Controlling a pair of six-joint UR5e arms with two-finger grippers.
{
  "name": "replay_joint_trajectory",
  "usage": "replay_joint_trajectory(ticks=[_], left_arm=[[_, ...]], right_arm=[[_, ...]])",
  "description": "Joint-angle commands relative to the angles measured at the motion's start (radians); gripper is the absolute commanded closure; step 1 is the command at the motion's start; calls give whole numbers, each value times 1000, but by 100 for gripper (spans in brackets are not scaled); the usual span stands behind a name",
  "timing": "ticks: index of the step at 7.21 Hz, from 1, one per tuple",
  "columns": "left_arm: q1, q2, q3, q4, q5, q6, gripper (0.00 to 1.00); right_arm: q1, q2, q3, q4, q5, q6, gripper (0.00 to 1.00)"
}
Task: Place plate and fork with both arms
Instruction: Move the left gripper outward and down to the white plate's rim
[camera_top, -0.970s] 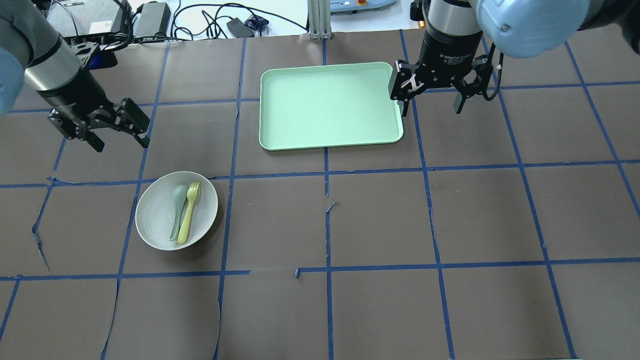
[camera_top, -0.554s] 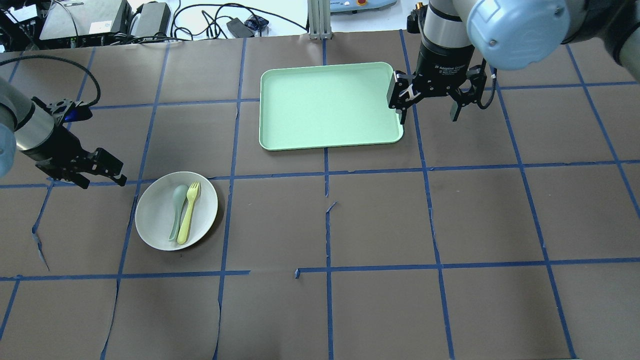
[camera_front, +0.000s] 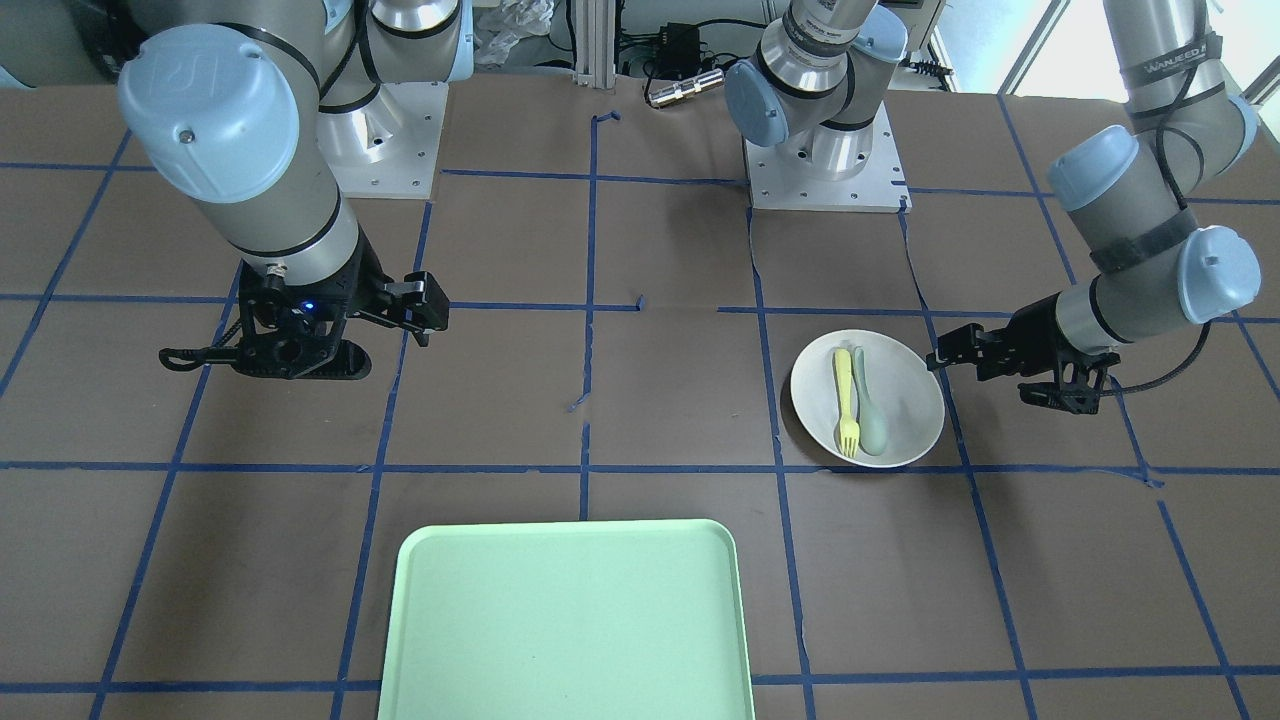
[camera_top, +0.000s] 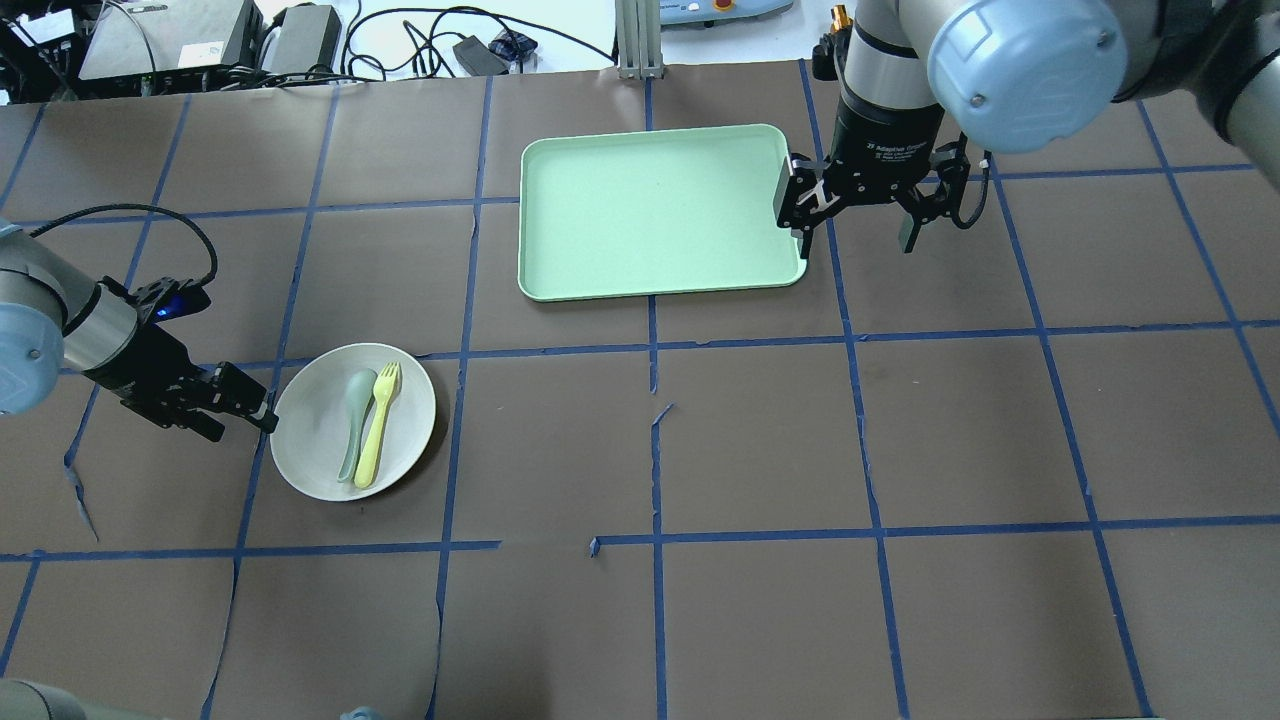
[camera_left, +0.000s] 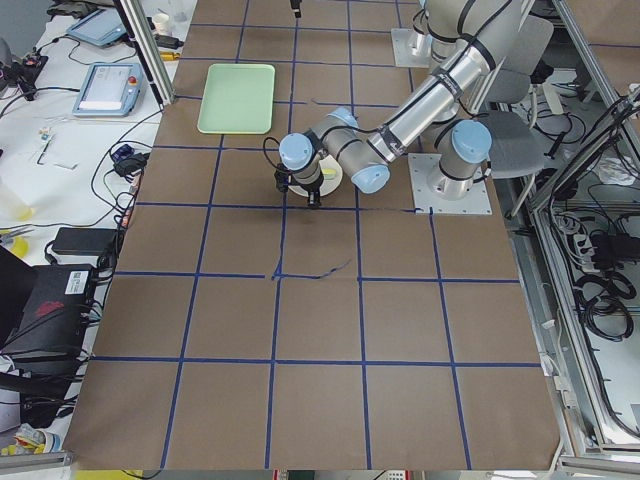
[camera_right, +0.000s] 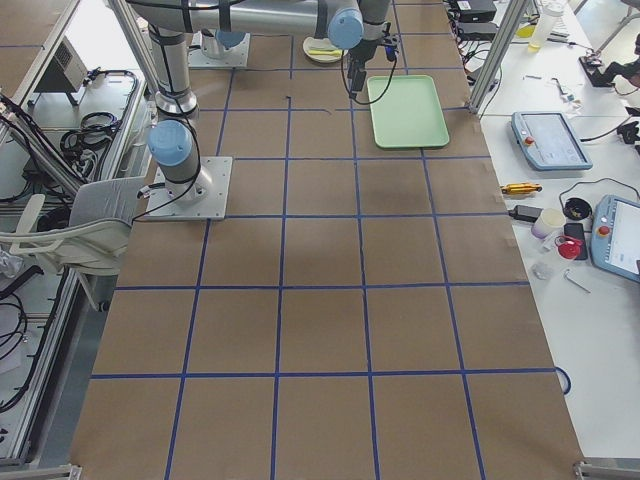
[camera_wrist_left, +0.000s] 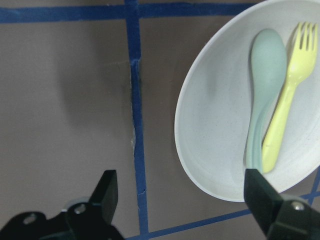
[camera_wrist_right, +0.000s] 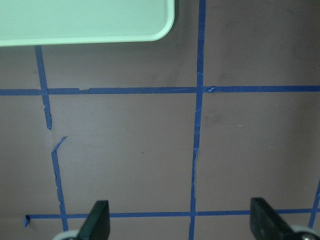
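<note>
- So far nothing is placed: the plate (camera_top: 308, 432) sits on the table (camera_top: 760, 450), well apart from the mint tray (camera_top: 660, 210), which I take to be the destination.
- The fork (camera_top: 377, 425) lies in the plate, right alongside a grey-green spoon (camera_top: 356, 415).
- The left gripper (camera_top: 243, 430) hangs low just beside the plate's rim, jaws spread wide and empty. The wrist view shows the rim between its fingers, but contact is unclear.
- The right gripper (camera_top: 857, 240) hovers at the tray's right edge, equally wide and empty.
- Left to do, by my judgement: grip the plate, pick the fork, and set both down.
</note>
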Motion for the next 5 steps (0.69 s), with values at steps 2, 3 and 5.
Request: replay_joint_trajectory(ticks=[2, 3, 5], left_arm=[[-6, -79, -3, 45, -4, 7, 27], [-10, -95, -3, 49, -3, 10, 36], [-15, -96, 6, 56, 2, 16, 93]], right_arm=[[0, -1, 19, 0, -1, 0, 0], [0, -1, 31, 0, -1, 0, 0], [-2, -1, 37, -23, -14, 0, 0]])
